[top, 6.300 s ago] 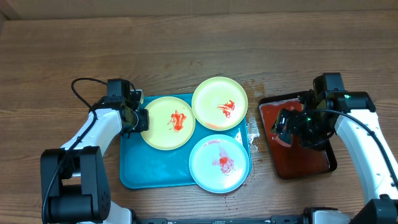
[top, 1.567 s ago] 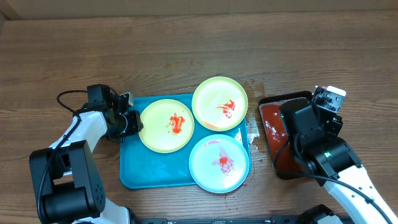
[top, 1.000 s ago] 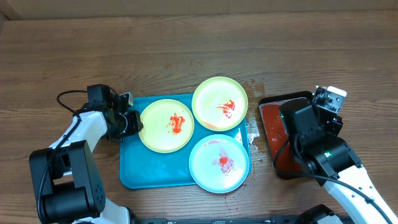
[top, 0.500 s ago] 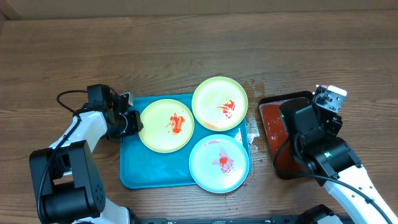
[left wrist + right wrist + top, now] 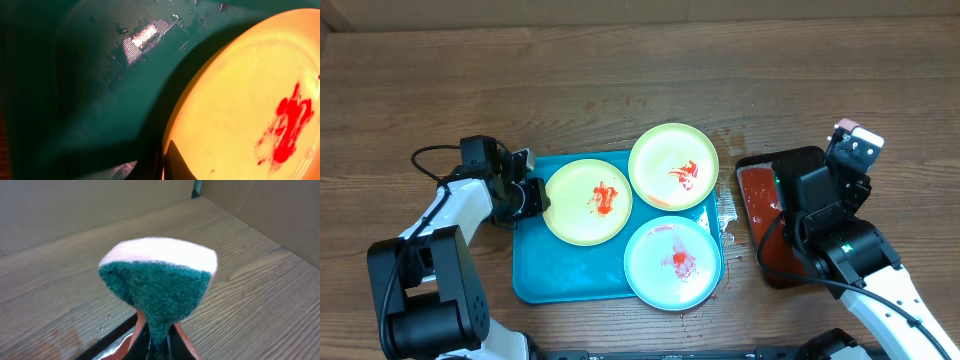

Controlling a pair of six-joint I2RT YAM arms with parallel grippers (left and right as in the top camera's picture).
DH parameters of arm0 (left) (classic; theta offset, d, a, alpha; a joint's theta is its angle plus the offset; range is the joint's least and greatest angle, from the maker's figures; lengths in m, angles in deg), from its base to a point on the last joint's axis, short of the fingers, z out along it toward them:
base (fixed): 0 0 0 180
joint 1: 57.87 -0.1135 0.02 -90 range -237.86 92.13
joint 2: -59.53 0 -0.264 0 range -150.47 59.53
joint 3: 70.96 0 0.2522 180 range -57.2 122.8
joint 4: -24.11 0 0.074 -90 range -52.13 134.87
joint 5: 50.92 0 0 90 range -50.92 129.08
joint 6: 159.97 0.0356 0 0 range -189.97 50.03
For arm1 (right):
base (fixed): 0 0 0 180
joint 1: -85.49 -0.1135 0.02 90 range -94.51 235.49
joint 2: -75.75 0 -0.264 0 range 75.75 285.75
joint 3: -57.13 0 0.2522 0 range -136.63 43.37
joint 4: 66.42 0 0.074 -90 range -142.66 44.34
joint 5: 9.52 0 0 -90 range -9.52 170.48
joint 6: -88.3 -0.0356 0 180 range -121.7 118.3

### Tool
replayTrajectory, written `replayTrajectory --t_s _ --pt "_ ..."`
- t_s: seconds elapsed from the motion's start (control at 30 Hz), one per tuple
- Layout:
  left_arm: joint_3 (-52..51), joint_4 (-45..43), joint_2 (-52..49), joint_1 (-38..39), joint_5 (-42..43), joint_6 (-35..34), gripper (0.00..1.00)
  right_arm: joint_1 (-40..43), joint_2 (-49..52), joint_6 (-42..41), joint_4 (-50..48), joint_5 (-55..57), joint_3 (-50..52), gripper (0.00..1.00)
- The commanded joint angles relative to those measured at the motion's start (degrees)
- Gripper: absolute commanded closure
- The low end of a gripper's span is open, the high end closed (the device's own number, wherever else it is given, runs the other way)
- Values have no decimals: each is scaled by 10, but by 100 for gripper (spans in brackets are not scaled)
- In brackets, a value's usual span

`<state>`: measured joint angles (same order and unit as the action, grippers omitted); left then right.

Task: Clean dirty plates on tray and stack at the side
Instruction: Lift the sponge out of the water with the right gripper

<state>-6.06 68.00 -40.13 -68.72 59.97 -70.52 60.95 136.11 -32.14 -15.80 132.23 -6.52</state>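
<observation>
The brown wood-grain table [image 5: 620, 80] carries the same things as a moment ago. The large turquoise-blue rectangular plastic tray [image 5: 560, 270] has not moved. The three round plastic plates keep their places on it, and each shows a red sauce smear. The yellow-green plate [image 5: 588, 200] lies at the tray's far left. The pale green plate [image 5: 673, 166] is at the far right and hangs over the tray's rim. The pale blue plate [image 5: 672, 262] is at the near right, also over the rim. No plate lies on the bare table beside the tray.

To the right stands the smaller black tray with a red pad [image 5: 760, 195]. My right arm above it is the only thing that has changed. It has shifted a little toward the far right, so more of the black tray's far corner shows now.

My left fingers [image 5: 533, 196] stay where they were, closed on the left rim of the yellow-green plate. In the left wrist view one dark finger [image 5: 175, 160] lies over that rim.

My right fingers [image 5: 848, 158] are clamped on a green scouring sponge with a pale pink back [image 5: 857, 138]. It is lifted clear of the black tray, pink side up in the right wrist view.
</observation>
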Motion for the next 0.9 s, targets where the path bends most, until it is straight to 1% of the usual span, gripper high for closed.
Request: replayTrajectory --t_s 0.0,0.2,0.87 --pt "-19 -2 -21 4 -58 -12 96 -3 -10 9 -3 23 -19 96" --pt "-19 -2 -21 4 -58 -12 95 -3 -10 20 -4 23 -19 96" --pt "-19 -2 -21 5 -58 -12 95 -3 -10 20 -4 27 -19 96"
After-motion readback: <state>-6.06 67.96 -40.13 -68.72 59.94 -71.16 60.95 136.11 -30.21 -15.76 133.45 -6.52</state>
